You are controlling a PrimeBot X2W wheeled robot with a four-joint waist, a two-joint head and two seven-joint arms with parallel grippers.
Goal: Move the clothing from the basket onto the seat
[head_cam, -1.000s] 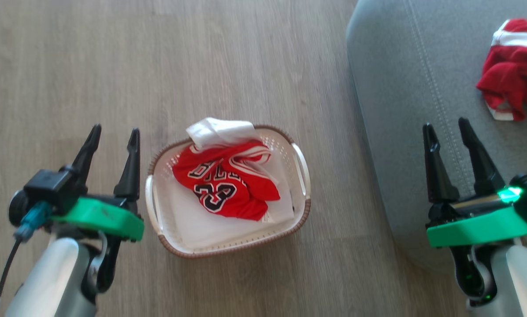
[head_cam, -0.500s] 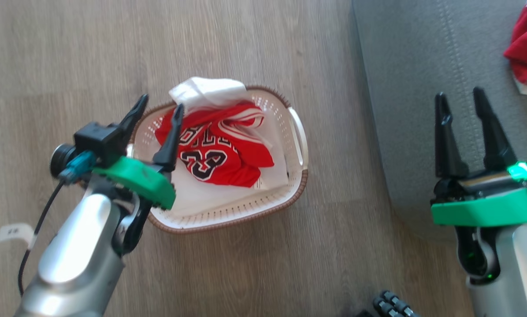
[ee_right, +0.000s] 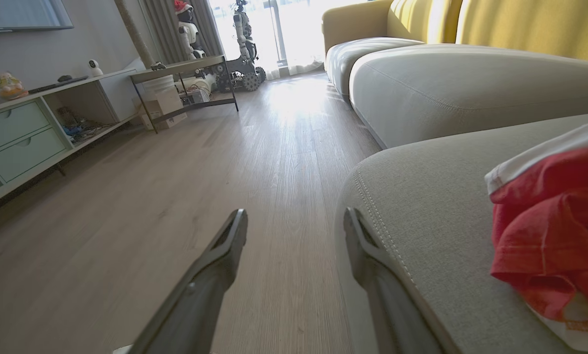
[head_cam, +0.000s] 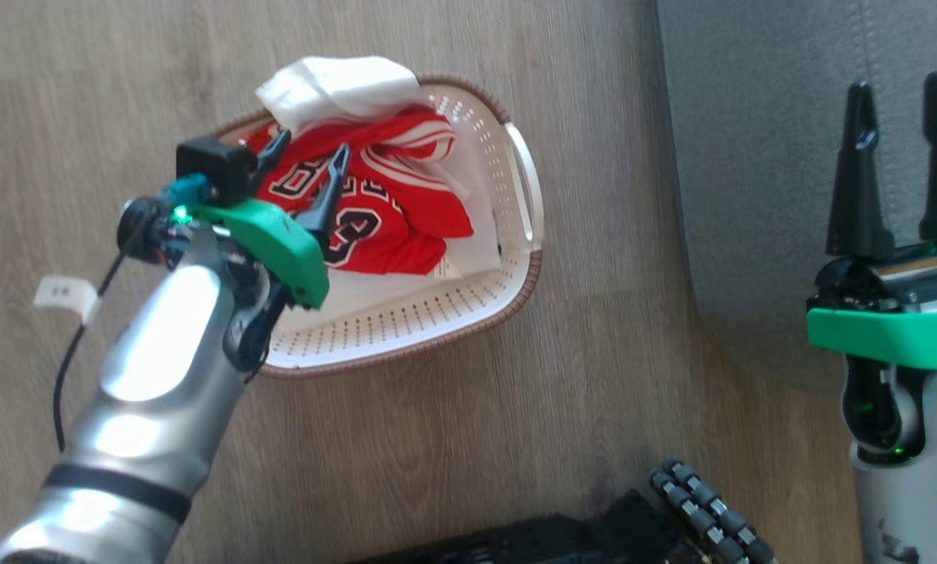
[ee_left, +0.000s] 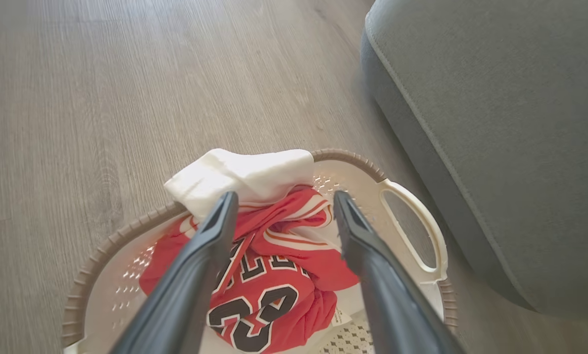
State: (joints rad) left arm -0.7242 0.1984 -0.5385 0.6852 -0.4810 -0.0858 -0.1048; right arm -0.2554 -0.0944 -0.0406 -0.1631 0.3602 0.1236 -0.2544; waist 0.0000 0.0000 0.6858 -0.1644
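The jersey [head_cam: 390,227] lies heaped in the basket [head_cam: 437,329], left of the seat [head_cam: 750,157]. The left gripper [head_cam: 313,142] hangs over it, jaws wide and empty, perhaps brushing cloth. The right gripper [head_cam: 898,82] gapes empty too. The jersey looks soft and light; pinch a raised red fold.

We are looking at a home living room. A grey sofa [ee_right: 422,221] with yellow back cushions [ee_right: 520,24] is running along the right. A low cabinet with drawers [ee_right: 14,132] is standing under a wall screen [ee_right: 23,12] on the left, and daylight is pouring through the far curtained window [ee_right: 299,24] onto the wood-plank floor [ee_right: 127,221].
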